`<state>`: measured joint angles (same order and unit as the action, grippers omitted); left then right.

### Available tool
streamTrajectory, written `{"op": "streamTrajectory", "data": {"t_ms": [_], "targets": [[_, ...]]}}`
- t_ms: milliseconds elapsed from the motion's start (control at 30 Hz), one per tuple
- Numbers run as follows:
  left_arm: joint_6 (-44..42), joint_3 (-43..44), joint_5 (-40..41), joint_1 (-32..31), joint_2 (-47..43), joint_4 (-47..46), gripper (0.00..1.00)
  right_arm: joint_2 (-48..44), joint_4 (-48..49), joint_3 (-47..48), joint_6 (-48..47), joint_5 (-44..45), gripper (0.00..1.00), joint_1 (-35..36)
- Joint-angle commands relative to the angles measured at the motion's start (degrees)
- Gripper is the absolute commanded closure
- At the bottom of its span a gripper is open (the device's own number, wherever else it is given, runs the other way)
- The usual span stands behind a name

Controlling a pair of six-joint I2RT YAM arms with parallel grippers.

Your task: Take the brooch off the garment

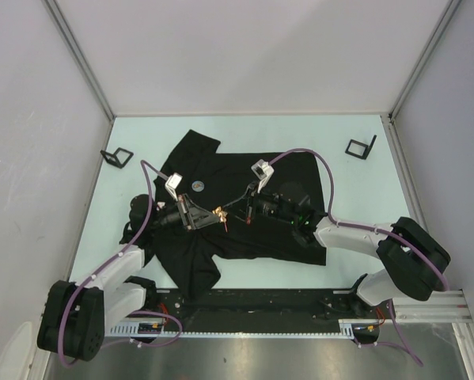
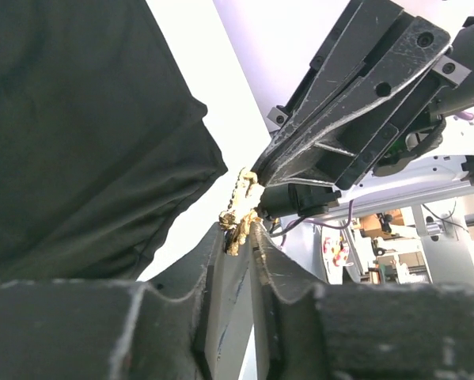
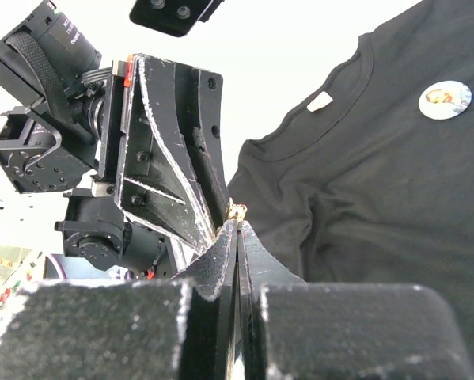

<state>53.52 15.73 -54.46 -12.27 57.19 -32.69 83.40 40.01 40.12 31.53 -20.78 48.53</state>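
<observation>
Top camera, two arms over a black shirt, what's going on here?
Both arms meet above the black T-shirt, which lies spread on the table. The right end effector is shut on a small gold brooch, and the left end effector is pinching it too. The brooch looks clear of the fabric.

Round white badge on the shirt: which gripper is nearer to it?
Left. In the top view the left gripper lies just below and right of the badge. The right gripper meets it at the gold brooch, farther to the right.
</observation>
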Motion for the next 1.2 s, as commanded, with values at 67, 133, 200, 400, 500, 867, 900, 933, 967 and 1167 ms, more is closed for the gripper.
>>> {"op": "streamTrajectory", "data": {"t_ms": [67, 133, 200, 400, 500, 867, 900, 933, 967, 1167], "targets": [[0.9, -0.3, -2.1, -0.3, -0.1, -5.7, 0.81, -0.5, 4.2, -0.7, 0.6, 1.4, 1.0, 0.1], [0.9, -0.2, -2.0, -0.3, -0.3, -5.5, 0.79, -0.6, 4.4, -1.1, 0.8, 1.4, 1.0, -0.1], [0.8, -0.2, -2.0, -0.3, -0.3, -5.2, 0.76, -0.7, 4.6, -1.2, 1.0, 1.3, 1.0, -0.1], [0.8, -0.3, -1.7, -0.3, -0.4, -5.1, 0.76, -0.6, 5.1, -1.5, 1.3, 1.3, 1.0, -0.1], [0.5, -0.3, -1.6, -0.3, -0.6, -5.0, 0.81, -0.8, 5.3, -1.9, 1.3, 1.3, 1.0, -0.3], [-6.2, 2.1, 3.0, -0.3, -5.3, 5.9, 1.0, -3.8, 1.3, -4.3, 3.9, 3.1, 0.31, 1.7], [-6.5, 2.2, 3.3, -0.3, -5.3, 6.2, 1.0, -3.8, 1.6, -4.6, 4.9, 3.2, 0.29, 2.7], [-6.6, 2.2, 3.3, -0.3, -5.4, 6.3, 1.0, -3.7, 2.6, -4.9, 5.6, 3.1, 0.26, 3.2], [-6.6, 2.1, 3.4, -0.3, -5.2, 6.2, 1.0, -3.1, 3.2, -5.0, 6.2, 2.9, 0.26, 3.6], [-5.7, 1.8, 3.2, -0.3, -4.4, 4.6, 1.0, 0.3, 8.0, -5.1, 10.0, 1.6, 0.26, 7.0]]}}
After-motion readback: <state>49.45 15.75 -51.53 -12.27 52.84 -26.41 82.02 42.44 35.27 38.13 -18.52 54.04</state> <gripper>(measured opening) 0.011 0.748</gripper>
